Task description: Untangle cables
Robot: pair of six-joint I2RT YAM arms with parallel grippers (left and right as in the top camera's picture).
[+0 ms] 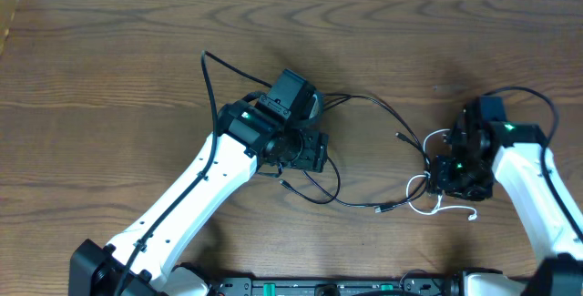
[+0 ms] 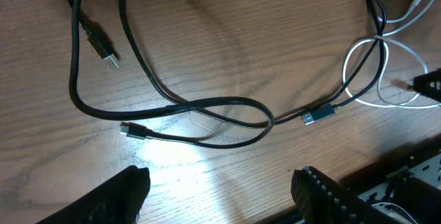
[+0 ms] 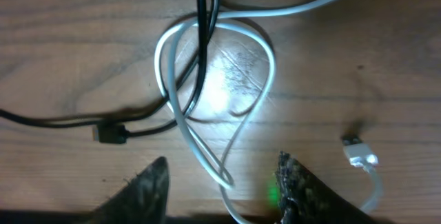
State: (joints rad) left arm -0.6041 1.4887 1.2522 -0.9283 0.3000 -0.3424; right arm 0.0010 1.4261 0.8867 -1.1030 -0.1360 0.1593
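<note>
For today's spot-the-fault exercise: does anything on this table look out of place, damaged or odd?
Nothing damaged or spilled. The oddity is the tangle: the black cable threads through a loop of the white cable just ahead of the right hand.

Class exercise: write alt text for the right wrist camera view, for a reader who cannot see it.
A white cord lies looped on a wooden table, crossed by a black cord coming down from the top edge. The right gripper is open, its fingers either side of the loop's lower end, gripping nothing. A white plug lies loose at lower right.
</note>
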